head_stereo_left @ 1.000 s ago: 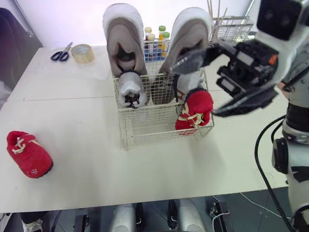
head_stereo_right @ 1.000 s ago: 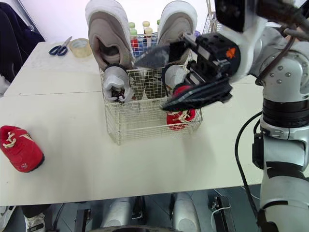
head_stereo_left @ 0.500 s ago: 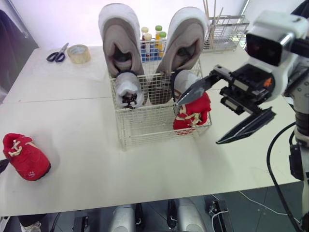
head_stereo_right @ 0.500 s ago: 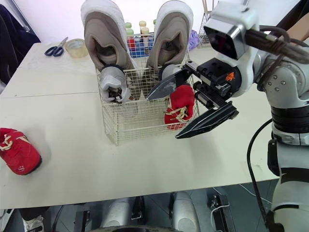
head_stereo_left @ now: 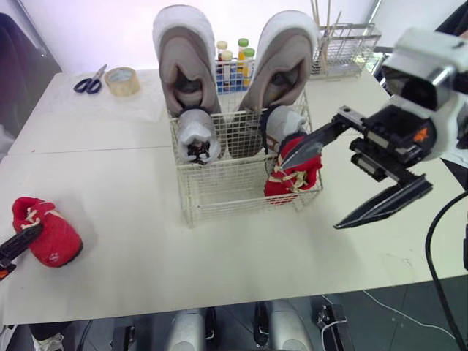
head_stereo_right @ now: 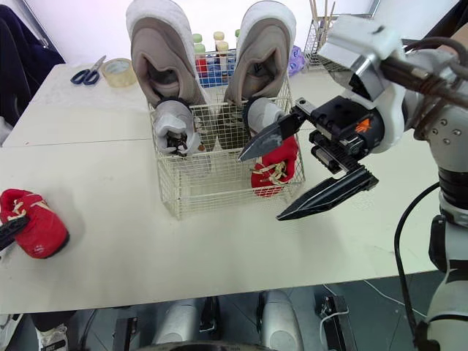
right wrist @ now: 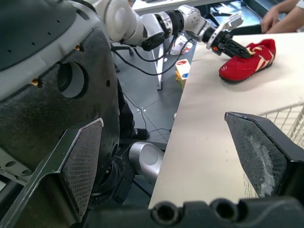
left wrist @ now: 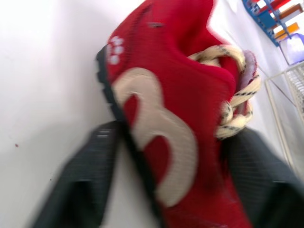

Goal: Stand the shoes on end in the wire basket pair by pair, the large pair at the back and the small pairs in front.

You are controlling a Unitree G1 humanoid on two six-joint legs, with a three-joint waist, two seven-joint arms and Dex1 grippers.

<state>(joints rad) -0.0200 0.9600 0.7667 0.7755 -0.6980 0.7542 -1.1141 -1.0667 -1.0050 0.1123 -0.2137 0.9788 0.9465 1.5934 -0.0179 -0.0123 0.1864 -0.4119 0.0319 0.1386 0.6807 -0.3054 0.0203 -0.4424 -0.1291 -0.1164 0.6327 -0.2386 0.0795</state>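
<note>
Gaping empty, right end effector (head_stereo_left: 311,195), left end effector (left wrist: 173,137) open astride red shoe (head_stereo_left: 53,238)

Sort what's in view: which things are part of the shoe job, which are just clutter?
Job: wire basket; large grey shoes at its back; small grey shoes before them; stowed red shoe at the front; loose red shoe on the table by the left gripper.
Lying about: scissors; tape roll; rack of bottles; wire rack behind.

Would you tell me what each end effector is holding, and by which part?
Right end effector: open, empty. Left end effector is at the loose red shoe; grip cannot be told.
</note>
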